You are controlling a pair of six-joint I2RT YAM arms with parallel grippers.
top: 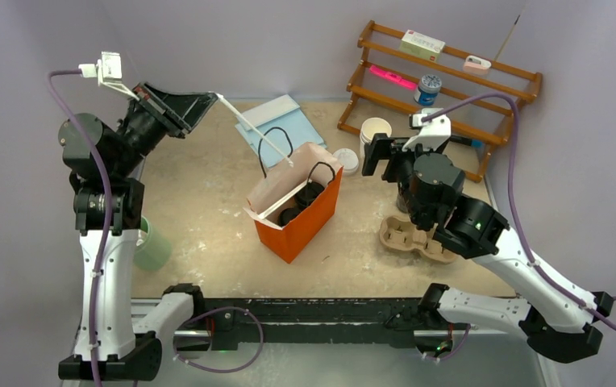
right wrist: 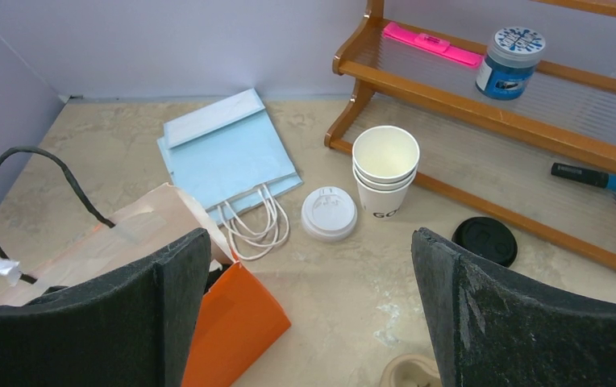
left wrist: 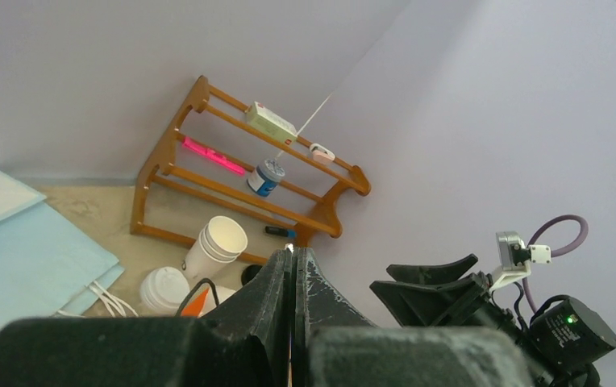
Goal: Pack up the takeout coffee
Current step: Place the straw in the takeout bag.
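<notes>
Your right pincer (right wrist: 309, 242) stands spread wide and holds nothing; its two black fingers (right wrist: 522, 322) frame bare table (right wrist: 345, 290) and touch none of the things ahead. Seen from above, it hangs just right of the orange bag (top: 301, 230), near the white cups (right wrist: 385, 165). The one loose black lid (right wrist: 484, 239) lies flat on the table ahead and to the right of that pincer, near its right fingertip but apart from it, in front of the lowest rail of the rack (right wrist: 353, 58). The black cups (top: 309, 195) sit inside the bag, left of the right pincer and below the bag's rim; you can make out two dark round tops, one nearer than the other. Your left pincer (top: 210, 97) is raised at the far left with its fingers pressed together. A thin white strip (top: 256, 131) runs straight from its tips down to the bag's far rim, so the strip looks pinched there. The bag's mouth stands open. The black cups lie right of and nearer than that pincer, well apart from it. Further out, a white lid (right wrist: 329, 214) rests just beside the white cups, a flat blue bag (right wrist: 224, 153) lies at the far side, and a brown carrier (top: 408, 234) sits partly under the right arm.
</notes>
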